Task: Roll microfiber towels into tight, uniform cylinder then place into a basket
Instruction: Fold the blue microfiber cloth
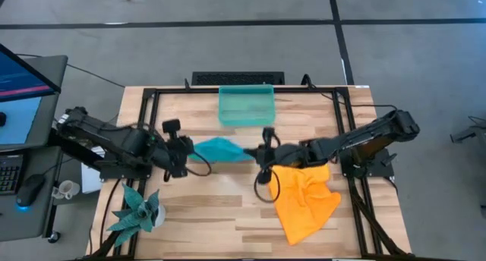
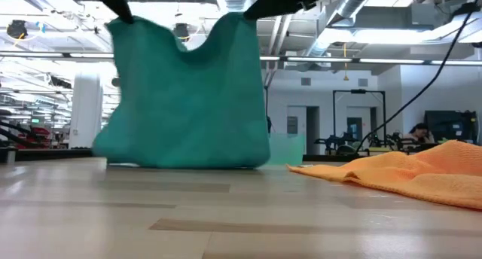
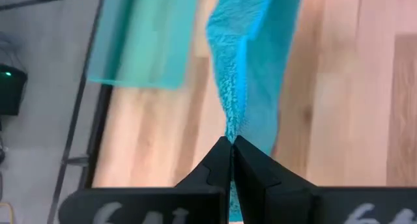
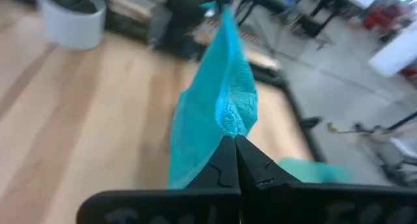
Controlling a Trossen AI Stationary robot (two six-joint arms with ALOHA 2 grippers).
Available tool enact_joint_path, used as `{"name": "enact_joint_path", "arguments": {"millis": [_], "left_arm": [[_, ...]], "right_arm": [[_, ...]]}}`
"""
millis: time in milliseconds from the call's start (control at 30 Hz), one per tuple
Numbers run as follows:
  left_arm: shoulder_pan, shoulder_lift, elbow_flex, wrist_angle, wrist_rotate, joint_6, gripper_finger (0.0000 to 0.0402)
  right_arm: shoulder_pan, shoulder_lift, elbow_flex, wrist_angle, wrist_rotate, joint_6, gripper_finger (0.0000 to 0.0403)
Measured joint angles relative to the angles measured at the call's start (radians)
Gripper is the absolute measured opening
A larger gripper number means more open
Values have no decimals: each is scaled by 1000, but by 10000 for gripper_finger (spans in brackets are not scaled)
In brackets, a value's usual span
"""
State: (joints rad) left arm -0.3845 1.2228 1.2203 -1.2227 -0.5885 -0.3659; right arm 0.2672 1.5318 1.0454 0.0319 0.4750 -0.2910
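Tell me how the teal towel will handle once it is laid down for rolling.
Likely floppy: the teal towel sags between the left gripper and right gripper, both pinching corners. Probably light, since thin fingertips carry it. Its fuzzy pile may drag on the wooden table.

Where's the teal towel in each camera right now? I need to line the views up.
High view: teal towel at table centre, strung between both grippers.
Low view: hanging like a curtain, left of centre.
Left wrist view: running away from the shut fingers.
Right wrist view: likewise.
Shared landmark: the basket.
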Motion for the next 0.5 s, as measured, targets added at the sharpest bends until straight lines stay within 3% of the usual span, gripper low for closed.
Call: {"name": "enact_joint_path", "arguments": {"millis": [500], "left_arm": [[-190, 246, -17, 2, 164, -330, 0]], "right_arm": [[159, 145, 1, -18, 20, 261, 0]]}}
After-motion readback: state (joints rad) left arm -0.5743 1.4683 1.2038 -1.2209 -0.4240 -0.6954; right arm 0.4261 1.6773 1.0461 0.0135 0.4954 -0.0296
